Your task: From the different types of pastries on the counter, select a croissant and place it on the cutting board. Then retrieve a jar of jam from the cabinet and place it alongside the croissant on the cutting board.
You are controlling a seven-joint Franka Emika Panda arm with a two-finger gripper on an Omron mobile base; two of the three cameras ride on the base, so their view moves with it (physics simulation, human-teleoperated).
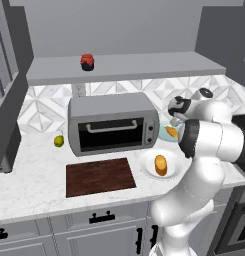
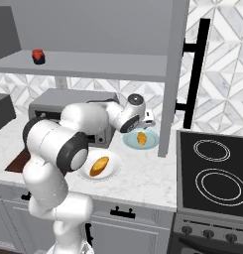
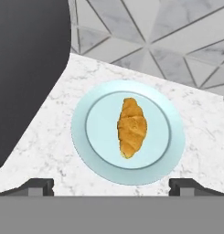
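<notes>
Croissant [image 3: 131, 128] on the pale blue plate, not yet between tool [image 3: 111, 185] fingertips.

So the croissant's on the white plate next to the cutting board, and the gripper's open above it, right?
Not quite. The croissant lies on the pale blue plate by the toaster oven, as the hand view shows. The white plate next to the cutting board holds the roll. The gripper is open above the croissant.
</notes>
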